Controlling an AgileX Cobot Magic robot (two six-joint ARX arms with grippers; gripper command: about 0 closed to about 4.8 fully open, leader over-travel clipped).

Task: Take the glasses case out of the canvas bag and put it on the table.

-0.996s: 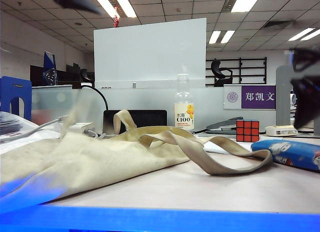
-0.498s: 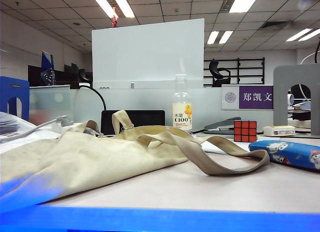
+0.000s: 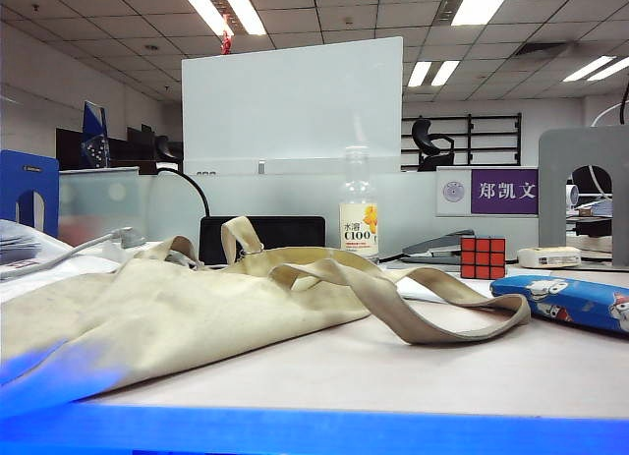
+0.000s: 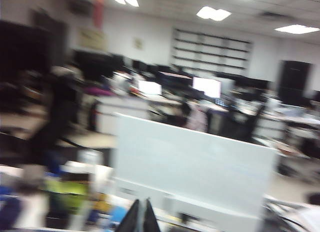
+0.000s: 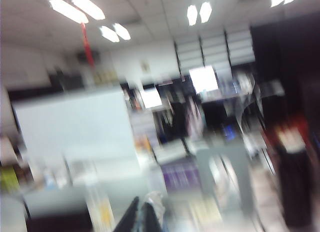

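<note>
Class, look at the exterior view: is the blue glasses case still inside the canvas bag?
No. The glasses case lies on the bare table, outside the canvas bag and beyond its strap loop.

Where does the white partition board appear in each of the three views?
Exterior view: white partition board stands upper centre, behind the bottle.
Left wrist view: board at lower centre, blurred.
Right wrist view: board at left, blurred.
Shared landmark: ceiling light panels.

Colours on your table:
Beige canvas bag [image 3: 167, 312]; bright-blue glasses case [image 3: 570, 303], white-red cartoon figures; red-orange cube [image 3: 483, 256], black grid.
</note>
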